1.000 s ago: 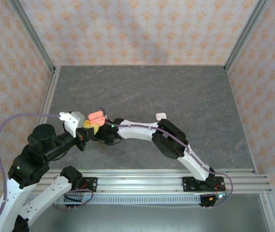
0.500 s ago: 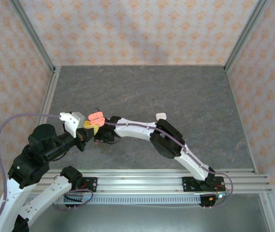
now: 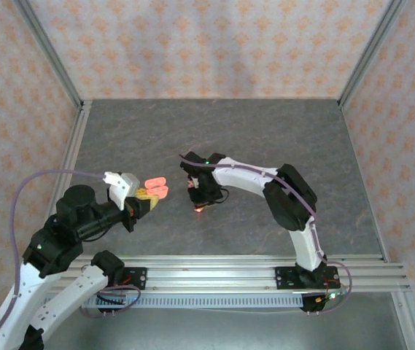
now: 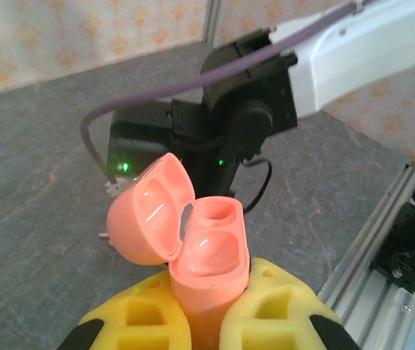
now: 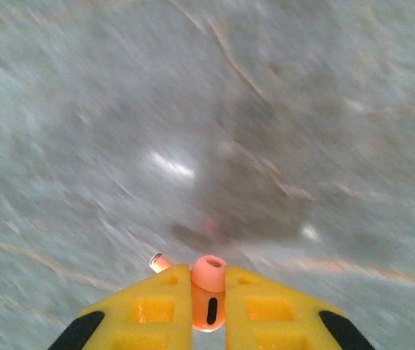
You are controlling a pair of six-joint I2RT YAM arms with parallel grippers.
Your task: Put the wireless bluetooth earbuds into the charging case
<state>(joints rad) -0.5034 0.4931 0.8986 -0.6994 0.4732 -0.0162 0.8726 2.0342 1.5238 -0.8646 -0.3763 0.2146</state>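
Pinching a coral earbud [image 5: 208, 288], the right gripper [image 3: 199, 201] hangs at 3 o'clock from the open case [image 4: 208, 251], which the left gripper [image 4: 206, 324] clamps by its base; the earbud's stem seems, through blur, to run along the grip.

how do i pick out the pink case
At the near left of the grey stone table, find the yellow-padded left tool. It grips a coral-pink plastic charging case, bigger than the tiny coral-pink earbud in the right tool, with its hinged lid open.
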